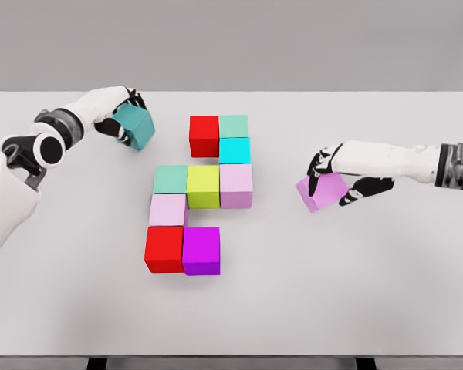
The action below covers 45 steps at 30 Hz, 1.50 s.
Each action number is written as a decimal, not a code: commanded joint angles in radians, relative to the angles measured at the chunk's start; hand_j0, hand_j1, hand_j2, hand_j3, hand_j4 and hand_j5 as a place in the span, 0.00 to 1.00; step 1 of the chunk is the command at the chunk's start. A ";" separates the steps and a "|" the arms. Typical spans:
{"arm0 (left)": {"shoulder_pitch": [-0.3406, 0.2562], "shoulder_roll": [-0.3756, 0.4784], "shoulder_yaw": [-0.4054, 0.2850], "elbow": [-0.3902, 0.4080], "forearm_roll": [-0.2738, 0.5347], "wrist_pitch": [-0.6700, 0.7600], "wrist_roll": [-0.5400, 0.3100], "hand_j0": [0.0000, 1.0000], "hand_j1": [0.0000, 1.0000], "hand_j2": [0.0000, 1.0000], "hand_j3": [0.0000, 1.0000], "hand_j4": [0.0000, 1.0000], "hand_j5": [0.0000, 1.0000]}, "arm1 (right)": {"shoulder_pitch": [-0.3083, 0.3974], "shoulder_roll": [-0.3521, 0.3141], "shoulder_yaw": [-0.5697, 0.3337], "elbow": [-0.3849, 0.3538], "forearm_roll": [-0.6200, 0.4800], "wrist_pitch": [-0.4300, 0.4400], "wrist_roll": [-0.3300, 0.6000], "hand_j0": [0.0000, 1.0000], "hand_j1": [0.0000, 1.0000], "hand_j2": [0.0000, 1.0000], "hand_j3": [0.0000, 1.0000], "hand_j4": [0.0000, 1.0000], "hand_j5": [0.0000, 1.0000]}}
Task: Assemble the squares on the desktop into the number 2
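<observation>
Head view of the white table [370,308] with a partly built figure 2 at its centre. Nine blocks already lie touching one another: a red block [204,136] and a pale green block [234,126] form the top bar, a cyan block [234,150] drops down on the right, a green block [170,179], a yellow block [203,187] and a lilac block [236,186] make the middle bar, a pale pink block [167,209] descends on the left, and a second red block [164,249] with a magenta block [201,250] begins the bottom bar.

My left hand [122,108] grasps a teal block [134,126] near the far left of the table, apart from the figure. My right hand [336,177] closes its fingers around a pink block [322,191] on the right, well apart from the figure; whether that block is lifted or resting I cannot tell.

I judge the step in hand to be fetching the last two pieces. The top bar appears to lack its left end and the bottom bar its right end. The next move calls for carrying the teal block to just beside the red block, and the pink block to just beside the magenta one, square and flush, without nudging neighbours.
</observation>
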 commanded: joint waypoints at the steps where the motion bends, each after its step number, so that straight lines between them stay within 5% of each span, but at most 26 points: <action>1: 0.000 -0.022 0.000 0.002 -0.018 0.000 0.000 0.46 0.46 0.46 0.46 0.46 0.46 | 0.000 -0.003 0.005 -0.017 -0.007 -0.014 0.001 0.51 0.51 0.51 0.51 0.51 0.51; 24: -0.028 -0.125 0.000 0.084 -0.040 0.039 0.000 0.46 0.46 0.46 0.46 0.46 0.46 | -0.021 -0.017 0.030 -0.141 -0.007 -0.014 0.141 0.51 0.51 0.51 0.51 0.51 0.51; 45: -0.040 -0.159 0.000 0.094 -0.040 0.039 0.000 0.46 0.46 0.46 0.46 0.46 0.46 | -0.158 0.067 0.186 -0.155 -0.007 -0.014 0.147 0.56 0.56 0.56 0.56 0.56 0.56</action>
